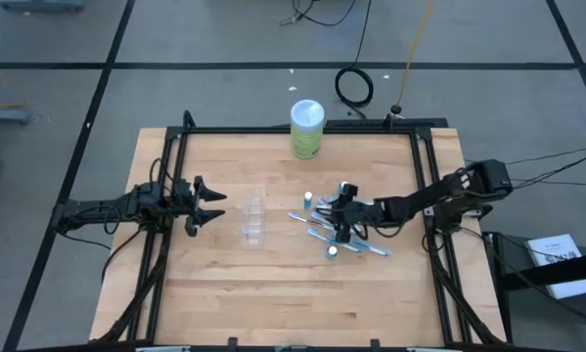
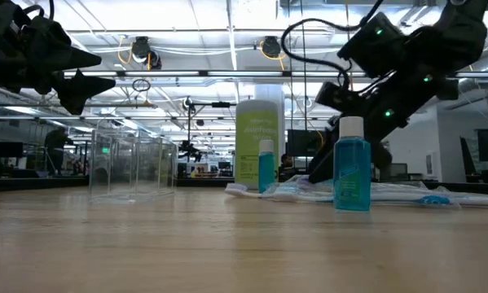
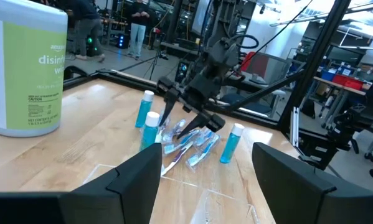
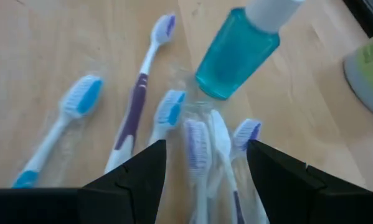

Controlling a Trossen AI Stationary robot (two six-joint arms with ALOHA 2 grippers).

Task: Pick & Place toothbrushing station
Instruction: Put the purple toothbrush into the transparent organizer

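Nearest the low camera stands a teal tube (image 2: 352,166) with a white cap, upright on the wooden table (image 1: 273,284). A second upright tube (image 2: 265,165) stands farther back. Between them lie the toothbrushes (image 2: 390,193), flat in a loose pile.

The right gripper (image 1: 343,217) hangs low over that pile, its arm reaching in from the table's right edge. Its fingers are spread and hold nothing. The right wrist view looks straight down between its dark fingers (image 4: 127,180) at the brush heads (image 4: 170,107), some blue, some purple, crowded beside one tube (image 4: 237,50). The blue also shows from above.

To the left of the pile sits the clear plastic box (image 1: 253,219), empty. From above it is only a faint outline; the low view gives its ribbed walls (image 2: 134,165) more plainly.

The left gripper (image 1: 207,206) hovers above the table just left of the box, fingers parted and empty. Its wrist camera sees a third tube (image 3: 231,143) on the pile's far side.

Farthest back, near the rear edge, stands a green canister (image 1: 307,129) with a white lid.
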